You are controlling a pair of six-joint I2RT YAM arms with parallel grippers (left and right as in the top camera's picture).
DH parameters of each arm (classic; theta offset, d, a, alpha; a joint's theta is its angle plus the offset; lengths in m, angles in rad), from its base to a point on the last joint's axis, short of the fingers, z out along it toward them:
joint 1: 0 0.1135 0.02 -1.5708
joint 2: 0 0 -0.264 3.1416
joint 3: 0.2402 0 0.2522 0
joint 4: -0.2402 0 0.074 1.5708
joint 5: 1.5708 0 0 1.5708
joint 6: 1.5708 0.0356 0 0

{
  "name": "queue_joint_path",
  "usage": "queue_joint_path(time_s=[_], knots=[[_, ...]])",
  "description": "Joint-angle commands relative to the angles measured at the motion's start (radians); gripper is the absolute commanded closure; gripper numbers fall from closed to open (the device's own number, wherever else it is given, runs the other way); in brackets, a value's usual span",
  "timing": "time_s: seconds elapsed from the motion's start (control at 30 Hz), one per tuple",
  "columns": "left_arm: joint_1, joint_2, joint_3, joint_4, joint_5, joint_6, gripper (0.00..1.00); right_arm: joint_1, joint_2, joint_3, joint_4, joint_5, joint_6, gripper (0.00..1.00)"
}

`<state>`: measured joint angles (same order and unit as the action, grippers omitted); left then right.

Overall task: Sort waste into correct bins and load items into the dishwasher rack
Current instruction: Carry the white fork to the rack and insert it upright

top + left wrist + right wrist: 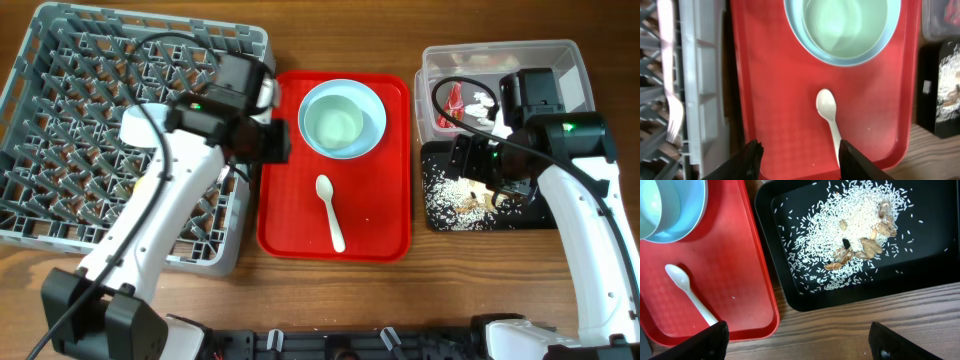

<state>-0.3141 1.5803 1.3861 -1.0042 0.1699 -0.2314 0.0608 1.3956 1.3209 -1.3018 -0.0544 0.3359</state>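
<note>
On the red serving tray (pixel 290 215) stand a light blue bowl (pixel 343 118) and a white spoon (pixel 330 212). My left gripper (pixel 800 160) hovers open over the tray's left part, with nothing between its fingers; the spoon (pixel 830 117) lies just inside the right finger. A white fork (pixel 670 100) lies in the grey dishwasher rack (pixel 60 70). My right gripper (pixel 800 342) is wide open above the black tray (pixel 920 275) that holds rice scraps (pixel 855 230). The clear tub (pixel 560 60) holds a red wrapper (pixel 455 100) and a white tissue (pixel 485 100).
My left arm (pixel 160 210) crosses the rack's right side. The right arm (pixel 590 220) runs along the table's right edge beside the black tray (pixel 445 215). Bare wooden table (pixel 330 300) lies in front of the red tray.
</note>
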Motion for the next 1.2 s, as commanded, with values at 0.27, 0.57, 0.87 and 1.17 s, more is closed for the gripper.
queue_joint_path(time_s=[0.27, 0.57, 0.87, 1.17], knots=[[-0.122, 0.056, -0.066, -0.188, -0.241, -0.144, 0.96, -0.002, -0.007, 0.001, 0.0, 0.014, 0.004, 0.1], [-0.12, 0.056, -0.091, -0.215, -0.345, -0.145, 0.96, -0.002, -0.007, 0.001, 0.0, 0.014, 0.004, 0.1], [-0.02, 0.056, -0.092, -0.208, -0.373, -0.196, 0.96, -0.002, -0.007, 0.001, 0.0, 0.014, 0.005, 0.1], [-0.002, 0.057, -0.114, -0.159, -0.362, -0.195, 0.96, -0.002, -0.007, 0.001, -0.002, 0.01, 0.004, 0.1]])
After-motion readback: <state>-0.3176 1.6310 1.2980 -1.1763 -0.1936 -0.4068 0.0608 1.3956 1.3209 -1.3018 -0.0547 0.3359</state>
